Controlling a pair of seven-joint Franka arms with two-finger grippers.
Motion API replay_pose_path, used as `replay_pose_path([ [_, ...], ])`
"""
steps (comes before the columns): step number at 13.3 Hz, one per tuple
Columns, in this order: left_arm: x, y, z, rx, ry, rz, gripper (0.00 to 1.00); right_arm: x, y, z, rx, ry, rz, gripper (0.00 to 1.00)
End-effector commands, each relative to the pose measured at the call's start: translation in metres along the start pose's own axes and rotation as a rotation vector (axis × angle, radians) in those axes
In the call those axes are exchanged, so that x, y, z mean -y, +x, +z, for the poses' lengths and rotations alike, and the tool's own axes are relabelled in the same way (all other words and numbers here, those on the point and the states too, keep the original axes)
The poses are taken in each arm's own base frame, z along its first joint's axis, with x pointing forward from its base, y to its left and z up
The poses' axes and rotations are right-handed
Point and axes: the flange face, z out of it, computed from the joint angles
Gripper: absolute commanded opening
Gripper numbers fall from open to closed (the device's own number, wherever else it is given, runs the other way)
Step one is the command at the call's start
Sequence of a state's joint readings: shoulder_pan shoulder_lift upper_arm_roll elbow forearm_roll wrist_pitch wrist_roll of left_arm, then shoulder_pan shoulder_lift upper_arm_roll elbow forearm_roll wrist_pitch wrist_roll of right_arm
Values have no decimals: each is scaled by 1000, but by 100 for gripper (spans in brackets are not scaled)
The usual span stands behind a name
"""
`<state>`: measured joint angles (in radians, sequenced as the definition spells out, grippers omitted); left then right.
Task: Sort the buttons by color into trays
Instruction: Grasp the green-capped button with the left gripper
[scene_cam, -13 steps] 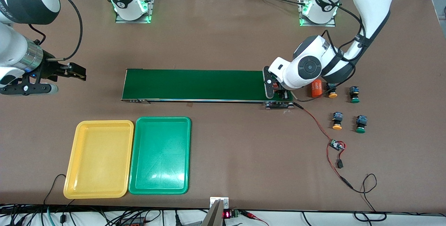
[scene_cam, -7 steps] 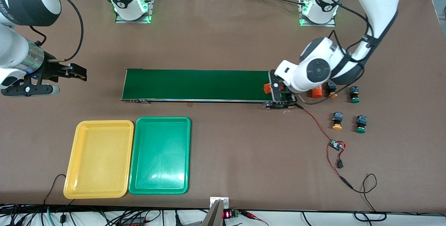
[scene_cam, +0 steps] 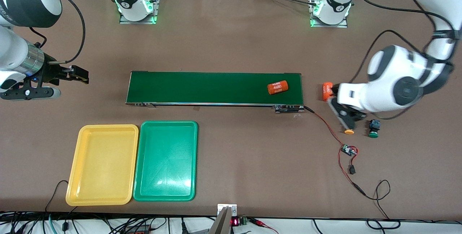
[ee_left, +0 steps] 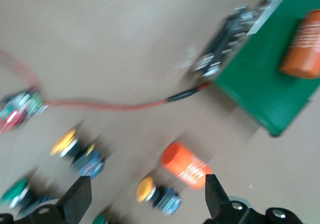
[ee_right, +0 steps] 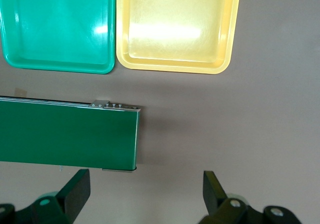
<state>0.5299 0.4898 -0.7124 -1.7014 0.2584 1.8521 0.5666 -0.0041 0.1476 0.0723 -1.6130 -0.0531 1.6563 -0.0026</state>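
Left gripper point(scene_cam: 344, 117), fingers point(ee_left: 77, 199) now spread wide and empty, has swung off the conveyor belt point(scene_cam: 213, 88), leaving an orange cylinder point(scene_cam: 277, 87) there, to hover over the buttons point(scene_cam: 374, 127), none yet in the trays point(scene_cam: 104, 198); right gripper point(scene_cam: 77, 74) waits open.

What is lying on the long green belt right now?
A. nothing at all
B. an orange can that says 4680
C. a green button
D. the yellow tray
B: an orange 4680 cylinder lies on the conveyor belt, near the left arm's end.
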Motion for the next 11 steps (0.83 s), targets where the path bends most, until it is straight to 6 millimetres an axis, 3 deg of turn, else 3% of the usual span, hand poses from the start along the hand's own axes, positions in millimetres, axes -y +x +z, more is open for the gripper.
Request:
replay_pose_path([
  [1,38,-17,-28,30,86,-153,100,-5,-2,-3,5,6,-11,100],
  [4,69,-36,-61,21,85,-479,100,-4,-2,-2,6,6,-13,100],
  [5,79,-37,-61,6,76,-580,100,-4,-3,-1,12,6,-21,100],
  [7,109,-51,-34,12,41,-713,100,-4,-3,-1,16,6,-25,100],
  [11,147,-72,33,100,12,-768,100,-6,-4,4,26,7,-24,100],
])
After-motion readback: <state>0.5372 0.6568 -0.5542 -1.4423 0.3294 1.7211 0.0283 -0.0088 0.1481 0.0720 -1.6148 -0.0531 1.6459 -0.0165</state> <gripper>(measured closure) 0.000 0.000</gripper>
